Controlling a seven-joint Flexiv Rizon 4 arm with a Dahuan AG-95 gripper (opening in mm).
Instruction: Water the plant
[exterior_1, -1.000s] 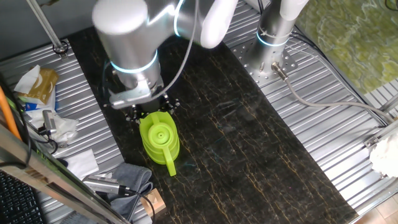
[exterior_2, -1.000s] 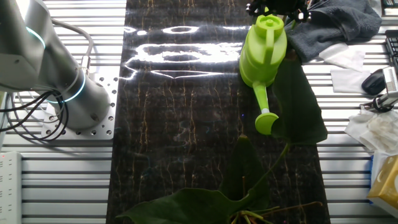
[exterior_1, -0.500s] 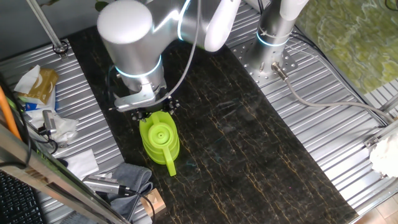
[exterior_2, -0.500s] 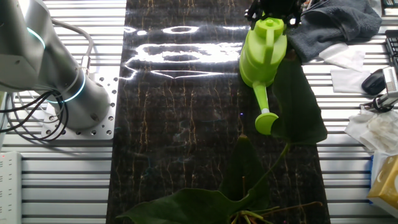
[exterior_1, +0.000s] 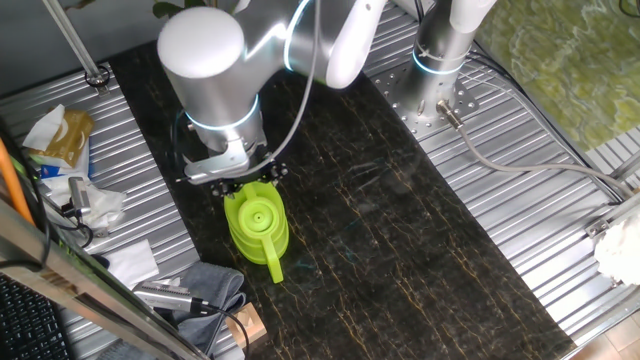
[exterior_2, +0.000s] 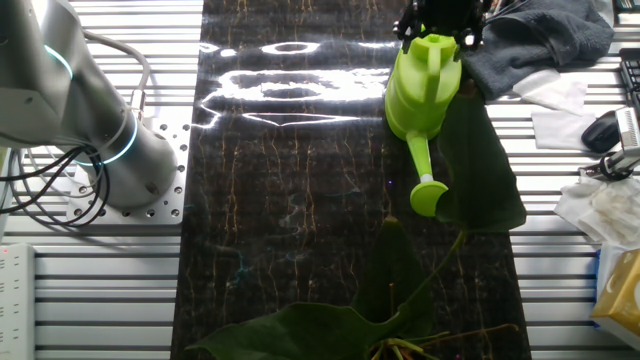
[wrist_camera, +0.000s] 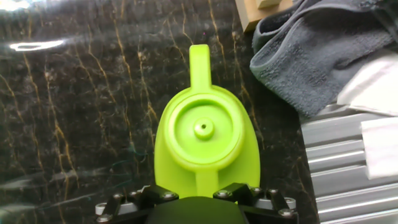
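The lime-green watering can (exterior_1: 257, 225) stands upright on the dark marble mat (exterior_1: 400, 230), its spout pointing away from the arm. It also shows in the other fixed view (exterior_2: 425, 85) and the hand view (wrist_camera: 205, 143). My gripper (exterior_1: 243, 185) sits at the can's handle end, also seen in the other fixed view (exterior_2: 437, 28). In the hand view the gripper (wrist_camera: 198, 196) is open, with black fingers (wrist_camera: 158, 194) on either side of the green handle. Broad dark leaves of the plant (exterior_2: 330, 320) reach in at the near edge; its pot is out of view.
A grey cloth (wrist_camera: 323, 50) lies beside the can, with a wooden block (wrist_camera: 261, 9) and white paper (wrist_camera: 379, 143) nearby. Clutter (exterior_1: 60, 150) fills the mat's left side. A second arm's base (exterior_1: 440, 60) stands at the far end.
The arm has come down and shifted slightly, bringing the gripper lower around the can's handle. The can has not moved.
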